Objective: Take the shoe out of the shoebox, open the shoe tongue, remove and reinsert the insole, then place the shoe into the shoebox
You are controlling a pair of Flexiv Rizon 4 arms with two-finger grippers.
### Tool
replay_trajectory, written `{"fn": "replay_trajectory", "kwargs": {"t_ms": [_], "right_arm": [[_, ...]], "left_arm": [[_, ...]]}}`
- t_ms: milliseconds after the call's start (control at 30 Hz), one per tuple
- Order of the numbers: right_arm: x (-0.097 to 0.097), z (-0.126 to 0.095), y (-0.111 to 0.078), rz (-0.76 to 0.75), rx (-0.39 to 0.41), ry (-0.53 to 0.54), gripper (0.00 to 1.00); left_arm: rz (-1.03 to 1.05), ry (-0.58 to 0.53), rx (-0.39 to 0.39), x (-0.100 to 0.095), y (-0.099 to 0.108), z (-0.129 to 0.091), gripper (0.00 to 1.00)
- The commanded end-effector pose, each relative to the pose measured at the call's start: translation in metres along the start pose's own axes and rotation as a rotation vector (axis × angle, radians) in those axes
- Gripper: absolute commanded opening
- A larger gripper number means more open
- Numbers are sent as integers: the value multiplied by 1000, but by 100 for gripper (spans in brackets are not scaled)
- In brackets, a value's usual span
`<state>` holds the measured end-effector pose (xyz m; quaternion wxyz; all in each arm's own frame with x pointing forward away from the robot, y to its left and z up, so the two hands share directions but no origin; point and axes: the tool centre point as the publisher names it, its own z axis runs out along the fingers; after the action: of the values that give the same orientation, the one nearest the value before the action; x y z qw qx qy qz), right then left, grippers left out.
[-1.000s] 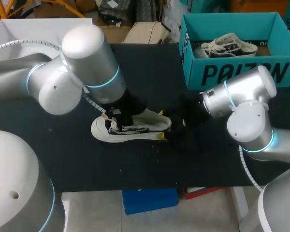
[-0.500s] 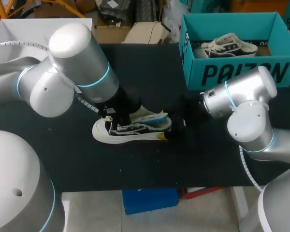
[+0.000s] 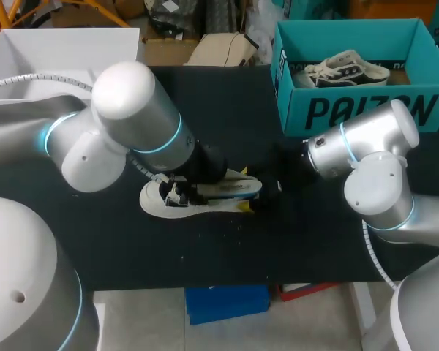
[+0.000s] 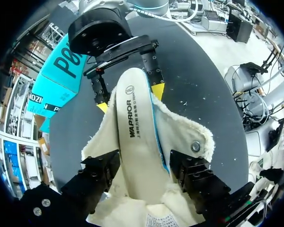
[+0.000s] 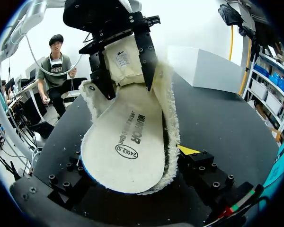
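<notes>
Resting on its sole near the middle of the black table [image 3: 227, 248], well apart from the teal shoebox [image 3: 366, 110] at the far right, where a second shoe [image 3: 344, 69] lies, the shoe [image 3: 154, 199] points its toe toward my left arm and its heel toward my right. It looks light. Its soft fabric upper has a frayed cream collar that would buckle under a pinch, while the rubber sole and heel look firm. I judge the heel, taken from both sides, the safest hold for steadying it and later for carrying it to the box. The insole [image 4: 137, 132] lies along the opening with its heel end riding over the back of the collar, not yet seated. It seems thin, springy and fairly slick, so it is best taken by its edges and fed in toe first, since a push from the end would likely fold it. The right gripper [image 4: 129, 98] stands fairly wide, its yellow fingertips [image 4: 157, 90] pressed against the two sides of the heel, so it appears to grasp the shoe. The left gripper [image 4: 142, 172] sits over the shoe's mouth with the insole running through it. It merely straddles the insole and does not clamp it.
</notes>
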<state>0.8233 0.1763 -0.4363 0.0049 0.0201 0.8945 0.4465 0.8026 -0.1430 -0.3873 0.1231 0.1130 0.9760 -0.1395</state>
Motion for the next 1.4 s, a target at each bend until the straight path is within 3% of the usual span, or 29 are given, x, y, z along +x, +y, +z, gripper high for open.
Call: {"fn": "replay_trajectory", "kwargs": {"t_ms": [33,533,700,1067,1167,1300,1367,1400], "right_arm": [[-3,2,-5,3,2,-2,0],[-3,2,-5,3,2,-2,0],[-3,2,-5,3,2,-2,0],[-3,2,-5,3,2,-2,0],[-3,2,-5,3,2,-2,0],[-3,2,-5,3,2,-2,0],[-3,2,-5,3,2,-2,0],[-3,2,-5,3,2,-2,0]], "left_arm": [[16,-11,7,0,-2,6,100],[46,-77,-1,-23,-21,17,100],[65,-90,14,-31,-32,21,80],[97,-110,42,-48,-59,28,71],[100,-113,50,-51,-63,29,53],[99,-113,65,-55,-67,31,45],[93,-110,82,-55,-69,33,22],[94,-109,84,-55,-70,33,0]]}}
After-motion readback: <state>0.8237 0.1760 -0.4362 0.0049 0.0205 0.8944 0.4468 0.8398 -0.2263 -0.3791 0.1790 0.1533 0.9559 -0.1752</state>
